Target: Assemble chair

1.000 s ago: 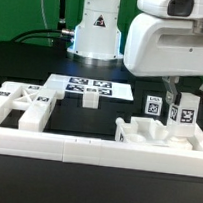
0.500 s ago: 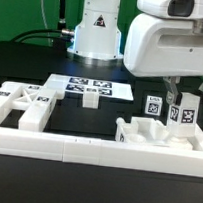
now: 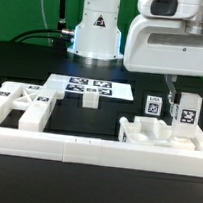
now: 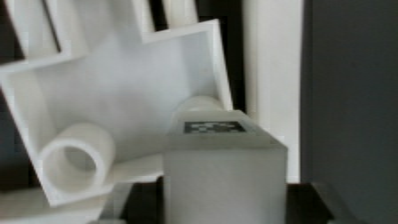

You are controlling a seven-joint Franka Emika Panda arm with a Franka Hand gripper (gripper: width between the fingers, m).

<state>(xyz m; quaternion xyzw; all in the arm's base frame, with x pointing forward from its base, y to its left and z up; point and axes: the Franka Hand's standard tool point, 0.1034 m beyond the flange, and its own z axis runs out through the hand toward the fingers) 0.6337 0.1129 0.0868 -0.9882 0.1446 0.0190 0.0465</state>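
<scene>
The arm is working at the exterior view's right, where the tool [image 3: 186, 106] is grasping a short post [image 3: 186, 115] and holding it upright with its tag facing the camera. The step in hand appears to be fitting this post into the partly built chair piece [image 3: 147, 133], which is sitting on the tabletop [image 3: 32, 68] just behind the border rail [image 3: 85, 144].

To do this well, the arm is probably needing to keep the post plumb, keep its foot squarely on the round socket [image 4: 77, 160] and turn it to screw it in. In the wrist view the socket lying off to one side of the post is another one, so no sideways correction looks necessary. Letting go before the post is seated would risk it toppling.

The tool is clenching the post's upper part from both sides, its fingers standing only as far apart as the post is wide. It is touching nothing else. The post's foot is touching the chair piece.

A framed panel [image 3: 19, 107] and a small loose block [image 3: 90, 99] are waiting well apart, the block in front of the marker board [image 3: 91, 86].
</scene>
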